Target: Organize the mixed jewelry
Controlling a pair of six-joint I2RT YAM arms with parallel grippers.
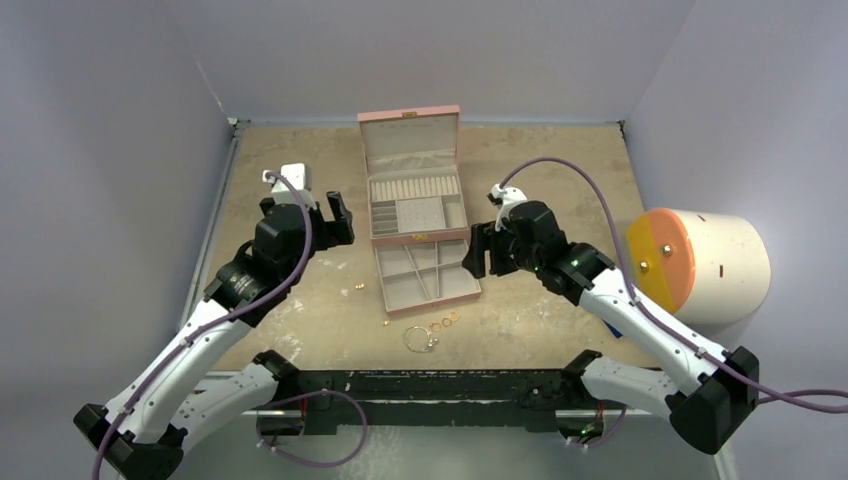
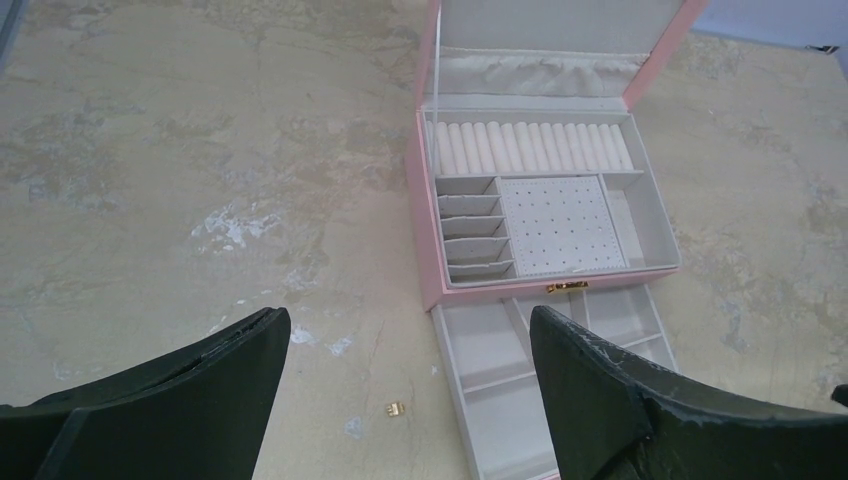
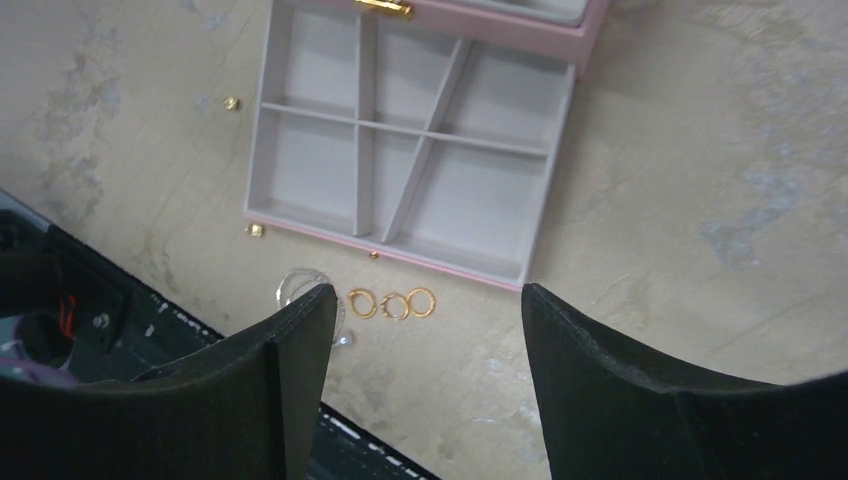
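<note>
The mixed jewelry lies loose on the table in front of the open pink box (image 1: 412, 128). Three small gold rings (image 3: 395, 305) sit in a row just before its pulled-out drawer (image 3: 310, 170). A thin silver hoop (image 3: 295, 283) is beside them, partly hidden by my right finger. Gold stud-like bits lie left of the drawer (image 3: 232, 103), (image 3: 256, 230); another gold bit (image 2: 397, 408) shows between my left fingers. My left gripper (image 2: 408, 315) hovers open left of the box. My right gripper (image 3: 428, 290) hovers open above the rings, holding nothing.
A white cylinder with an orange face (image 1: 700, 265) stands at the right table edge. A small white block (image 1: 293, 178) sits on the left gripper as part of it. The black front rail (image 1: 430, 385) runs just below the jewelry. Grey walls enclose the table.
</note>
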